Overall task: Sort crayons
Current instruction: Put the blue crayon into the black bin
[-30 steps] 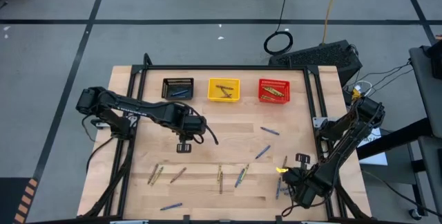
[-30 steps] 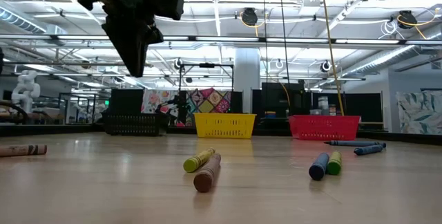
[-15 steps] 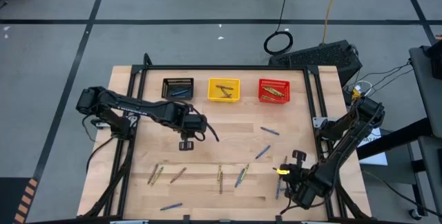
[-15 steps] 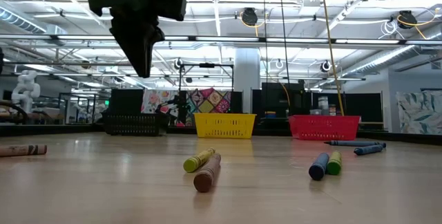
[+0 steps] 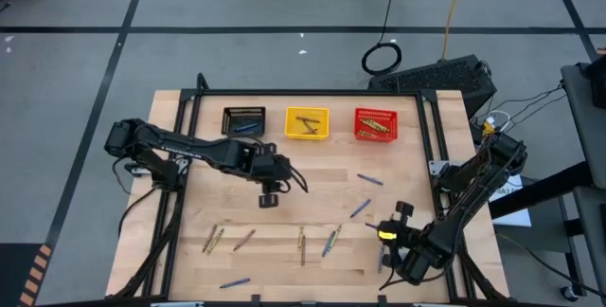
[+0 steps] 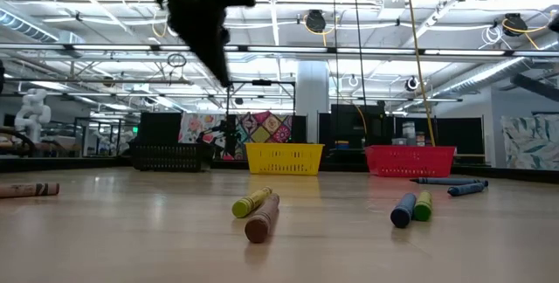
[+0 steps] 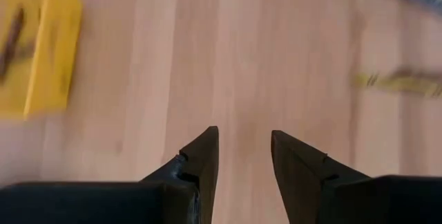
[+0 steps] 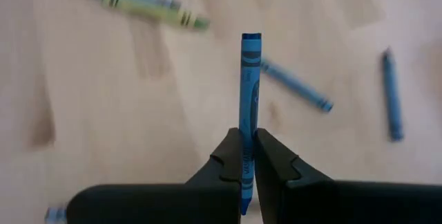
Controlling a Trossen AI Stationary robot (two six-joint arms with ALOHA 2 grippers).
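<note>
Near edge of the counter (image 5: 312, 179): the right claw (image 8: 247, 156) is clamped on a blue crayon (image 8: 248, 92) that stands out past its fingertips. Held by one end only, the crayon could swivel or slip during carriage and miss its basket. Loose crayons (image 5: 301, 243) lie scattered beneath. Mid-counter: the left claw (image 7: 244, 156), fingers apart and empty, hovers above bare wood. Far edge: black basket (image 5: 244, 121), yellow basket (image 5: 307, 123) and red basket (image 5: 376, 124).
</note>
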